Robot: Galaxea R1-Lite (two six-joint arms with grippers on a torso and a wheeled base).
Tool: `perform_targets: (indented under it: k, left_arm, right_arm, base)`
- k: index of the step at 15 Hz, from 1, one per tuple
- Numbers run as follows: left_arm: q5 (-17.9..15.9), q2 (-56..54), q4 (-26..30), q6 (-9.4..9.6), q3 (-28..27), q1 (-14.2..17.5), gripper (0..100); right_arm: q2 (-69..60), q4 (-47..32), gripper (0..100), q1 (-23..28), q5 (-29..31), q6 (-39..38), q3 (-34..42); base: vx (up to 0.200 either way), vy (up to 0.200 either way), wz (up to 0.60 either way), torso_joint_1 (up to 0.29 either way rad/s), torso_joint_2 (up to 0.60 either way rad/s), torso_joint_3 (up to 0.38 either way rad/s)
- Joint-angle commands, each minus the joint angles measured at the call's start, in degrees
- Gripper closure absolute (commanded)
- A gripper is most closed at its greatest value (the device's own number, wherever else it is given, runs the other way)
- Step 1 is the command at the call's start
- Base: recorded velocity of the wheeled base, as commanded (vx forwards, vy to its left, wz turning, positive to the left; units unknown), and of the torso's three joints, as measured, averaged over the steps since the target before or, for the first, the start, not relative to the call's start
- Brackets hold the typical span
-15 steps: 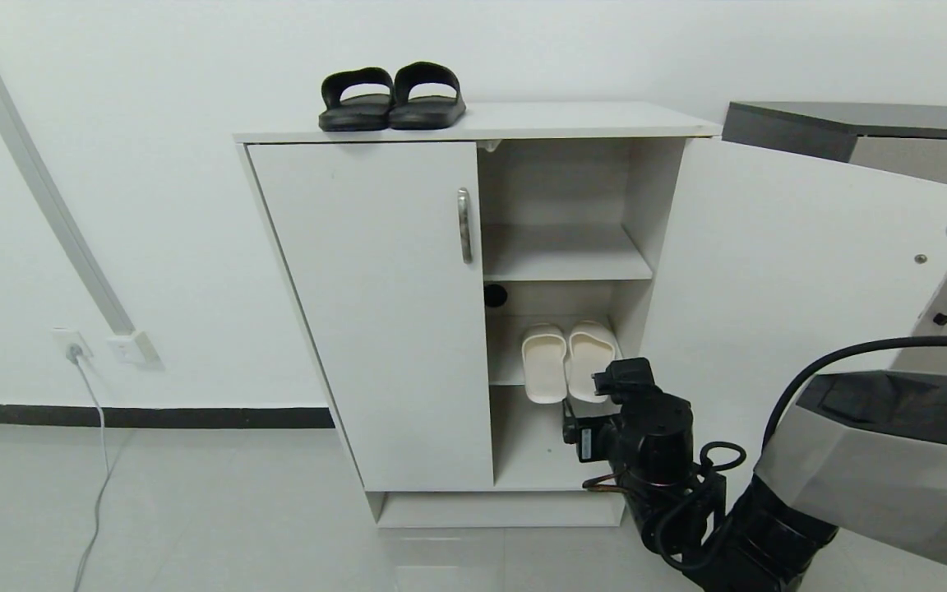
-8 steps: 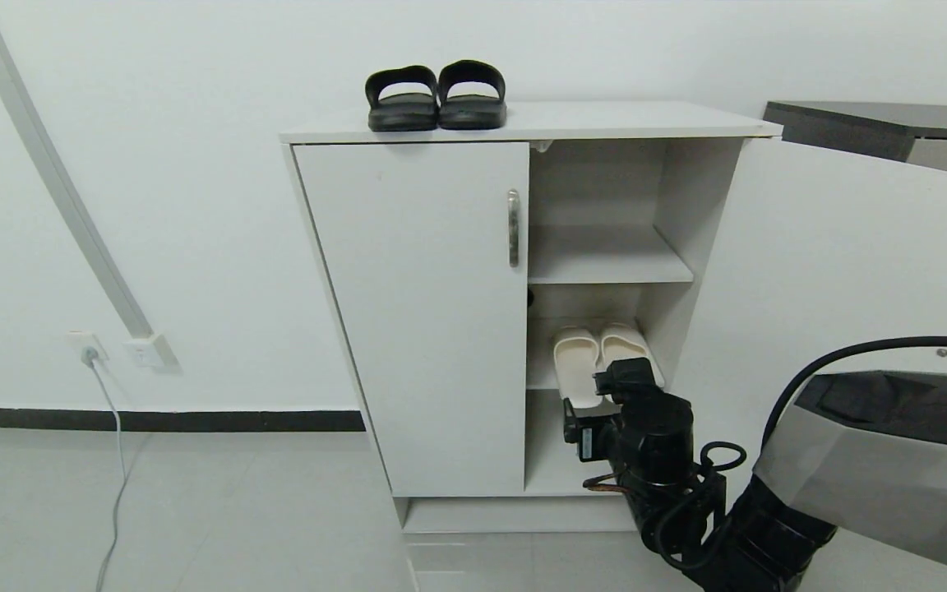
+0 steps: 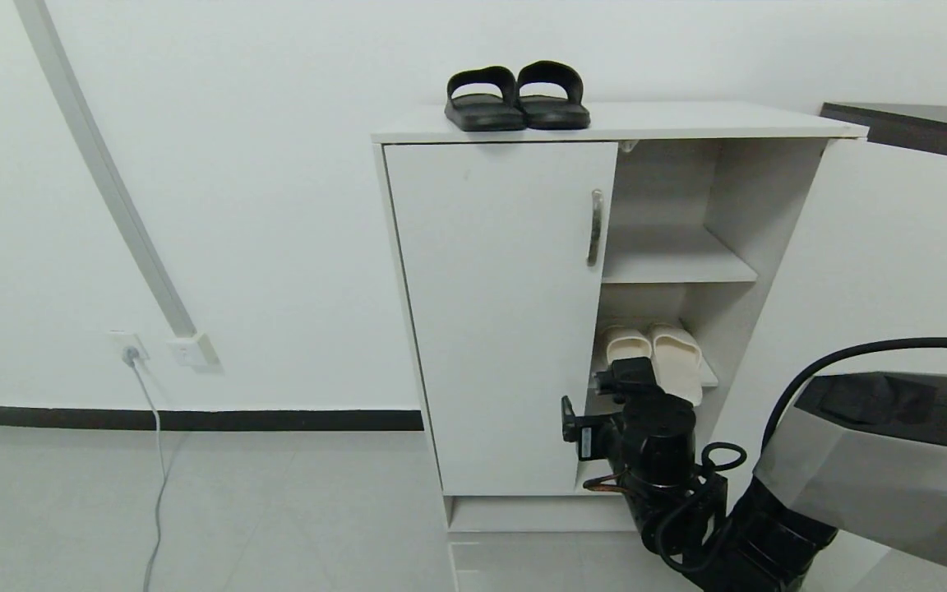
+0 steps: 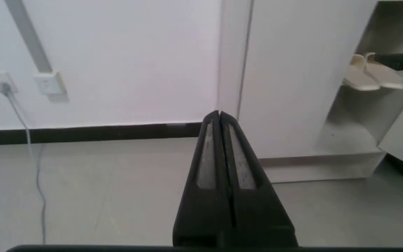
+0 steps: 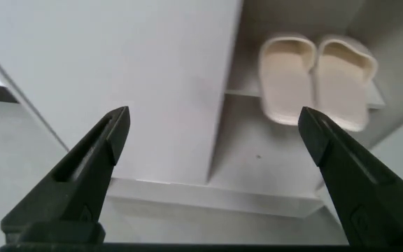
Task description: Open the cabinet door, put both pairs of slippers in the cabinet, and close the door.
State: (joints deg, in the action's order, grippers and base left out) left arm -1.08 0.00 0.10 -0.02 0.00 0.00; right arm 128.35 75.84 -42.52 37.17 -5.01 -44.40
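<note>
The white cabinet (image 3: 621, 122) stands against the wall with its left door (image 3: 498, 312) shut and its right door (image 3: 893, 271) swung wide open. A black pair of slippers (image 3: 517, 97) sits on the cabinet top. A white pair of slippers (image 3: 662, 353) lies on the middle shelf inside, seen also as white slippers (image 5: 317, 77) and white slippers (image 4: 373, 70). My right gripper (image 5: 214, 119) is open and holds nothing, low in front of the left door's inner edge. My left gripper (image 4: 219, 119) is shut and empty, off to the left above the floor.
A wall socket with a hanging cable (image 3: 132, 353) is at the left, beside a slanted grey conduit (image 3: 103, 173). A dark-topped grey cabinet (image 3: 917, 119) stands behind the open door. The tiled floor (image 3: 194, 510) left of the cabinet is free.
The whole head picture has slid to the right, so the camera has moved left. My right arm keeps its place in the picture and now stands before the left door's edge.
</note>
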Motion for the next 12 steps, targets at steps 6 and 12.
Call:
perform_targets:
  k: [6, 12]
  left_arm:
    - [0.0, 0.1, 0.0, -0.06, 0.0, -0.1, 100]
    - [0.0, 0.1, 0.0, -0.06, 0.0, 0.0, 100]
  right_arm:
    - [-0.5, 1.4, 0, 0.0, -0.2, 0.2, 1.1]
    - [-0.4, 4.1, 0, 0.0, -2.4, 1.4, 3.0]
  base:
    - [0.000, 0.067, 0.00, 0.001, 0.00, 0.000]
    - [0.000, 0.000, 0.00, 0.000, 0.00, 0.000]
